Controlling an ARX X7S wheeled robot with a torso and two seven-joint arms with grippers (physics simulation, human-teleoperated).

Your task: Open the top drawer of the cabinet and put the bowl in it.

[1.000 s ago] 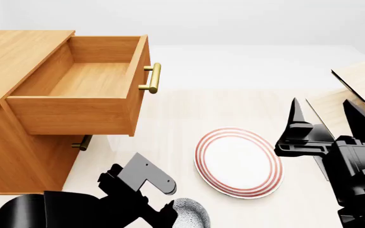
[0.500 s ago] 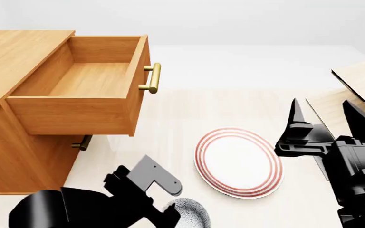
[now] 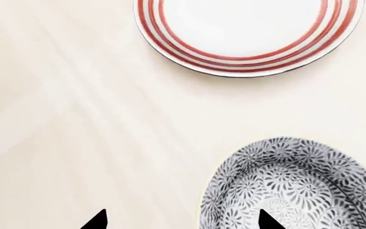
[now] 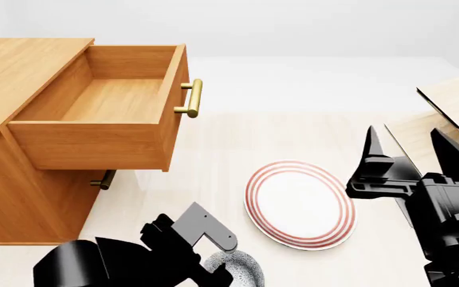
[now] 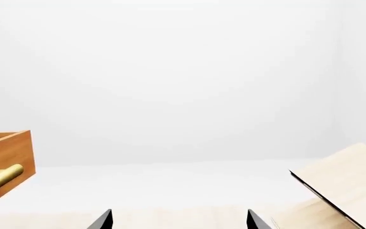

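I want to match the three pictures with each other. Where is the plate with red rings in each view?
Head view: the plate lies low and right of centre, on the table between the two arms.
Left wrist view: it sits at the top edge, cut off by the frame.
Right wrist view: not in it.
Shared landmark: the bowl, near the plate in the head and left wrist views.

one bowl, one plate, one cabinet.

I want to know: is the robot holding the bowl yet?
No, nothing is held. The left gripper has open jaws still above the rim of the bowl; the right gripper is open and empty.
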